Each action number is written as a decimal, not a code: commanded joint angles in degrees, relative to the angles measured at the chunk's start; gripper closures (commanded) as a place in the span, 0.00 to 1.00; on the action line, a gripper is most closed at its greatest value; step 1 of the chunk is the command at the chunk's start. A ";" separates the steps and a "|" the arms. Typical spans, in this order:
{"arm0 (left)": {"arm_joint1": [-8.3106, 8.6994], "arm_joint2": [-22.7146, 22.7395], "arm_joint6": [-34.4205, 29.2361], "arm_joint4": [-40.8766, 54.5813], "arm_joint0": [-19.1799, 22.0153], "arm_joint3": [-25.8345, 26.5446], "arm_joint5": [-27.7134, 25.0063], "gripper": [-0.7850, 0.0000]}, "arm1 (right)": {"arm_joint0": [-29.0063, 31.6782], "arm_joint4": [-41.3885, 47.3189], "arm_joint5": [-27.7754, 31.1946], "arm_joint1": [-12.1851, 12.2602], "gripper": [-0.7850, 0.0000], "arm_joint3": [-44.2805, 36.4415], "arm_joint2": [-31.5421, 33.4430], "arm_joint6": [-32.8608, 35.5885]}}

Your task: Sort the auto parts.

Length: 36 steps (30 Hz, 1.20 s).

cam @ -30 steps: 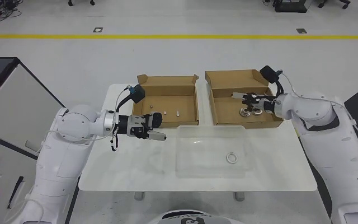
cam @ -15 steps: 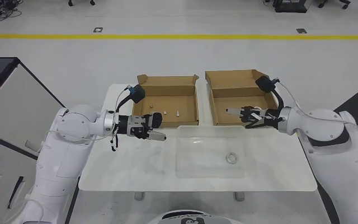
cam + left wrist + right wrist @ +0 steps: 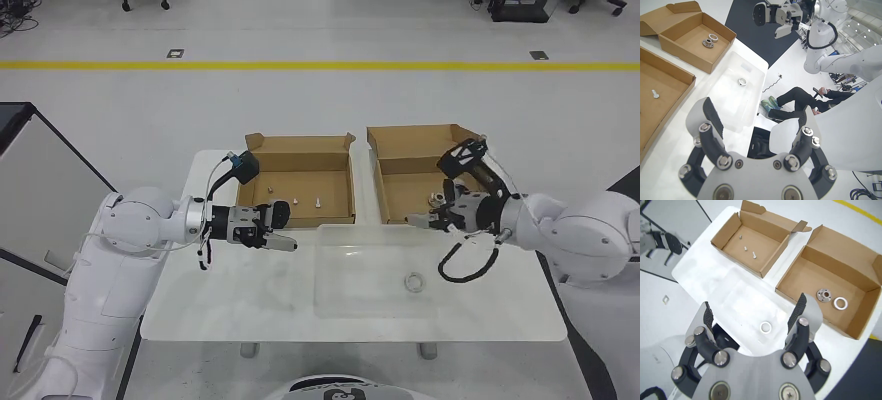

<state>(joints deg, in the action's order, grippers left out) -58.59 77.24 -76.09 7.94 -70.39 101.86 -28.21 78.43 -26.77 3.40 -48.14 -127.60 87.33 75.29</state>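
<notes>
Auto parts (image 3: pixel 707 42) sit in three containers on my white table (image 3: pixel 250 300). One metal ring (image 3: pixel 412 283) lies alone in the clear tray (image 3: pixel 360 250), toward its right end. The left cardboard box (image 3: pixel 300 158) holds three small bolts (image 3: pixel 745 248), loosely spaced. In the right cardboard box (image 3: pixel 838 255) I see a flanged hub (image 3: pixel 823 294) with a second ring (image 3: pixel 840 303) just beside it; I cannot tell whether the two touch. The two boxes stand side by side behind the tray, a narrow strip of table between them. My left gripper (image 3: pixel 757 111) hangs over bare table just left of the tray, in front of the left box — its fingers spread wide, nothing between them. My right gripper (image 3: pixel 754 304) is above the near wall of the right box, close to the tray's far right corner; its pads are parted too and it carries nothing. From its wrist camera the tray's ring shows in the gap between the two fingers, well below them. From the left wrist I can see the right gripper raised clear of the boxes, fingers apart.
</notes>
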 commanded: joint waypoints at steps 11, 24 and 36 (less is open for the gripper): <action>0.00 0.00 0.00 0.00 0.00 0.00 0.00 0.00 | -8.17 0.48 14.18 0.74 0.00 0.57 -9.76 11.38; 0.00 0.00 0.00 0.00 0.00 0.00 0.00 0.00 | -7.86 -4.04 14.62 1.29 0.00 0.02 -13.94 10.99; 0.00 0.00 0.00 0.00 0.00 0.00 0.00 0.00 | -27.74 -8.88 13.40 6.89 0.00 5.18 -46.02 12.22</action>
<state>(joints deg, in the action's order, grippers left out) -58.59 77.24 -76.09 7.94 -70.39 101.86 -28.21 53.24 -36.35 17.07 -41.50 -123.24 44.04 87.24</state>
